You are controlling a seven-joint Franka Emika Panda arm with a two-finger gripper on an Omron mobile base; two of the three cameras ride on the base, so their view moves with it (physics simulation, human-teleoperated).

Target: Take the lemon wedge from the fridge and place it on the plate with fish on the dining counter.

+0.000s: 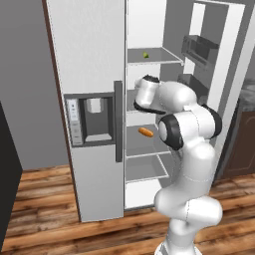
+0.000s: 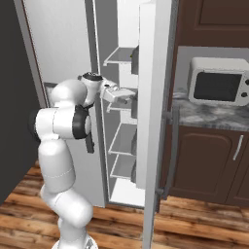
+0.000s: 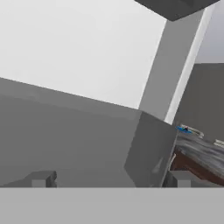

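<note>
The gripper [image 2: 127, 95] reaches into the open right half of the fridge [image 1: 92, 60], level with a middle shelf. In the hand view its two finger tips [image 3: 42, 178] stand far apart at the bottom corners — spread as wide as they go, with nothing between them and nothing touching either one. Just beyond them lies the grey front and the grey side of a bin, with the white inner panel of the open fridge door behind.

In the left base view the white arm bends in front of the shelves. An orange oblong food item [image 1: 145, 132] lies on the shelf below the hand, apart from it. Higher up, on the top shelf and well above the gripper, sits the lemon wedge [image 1: 146, 55], a tiny yellow-green speck near the back. The fridge's right door [image 2: 154, 97] is swung wide open, its bins facing the shelves.

Farther off, through the gap beside the door in the hand view, a strip of grey marbled counter shows with the blue plate [image 3: 184, 130] on it — too small to make out what lies on it.
</note>
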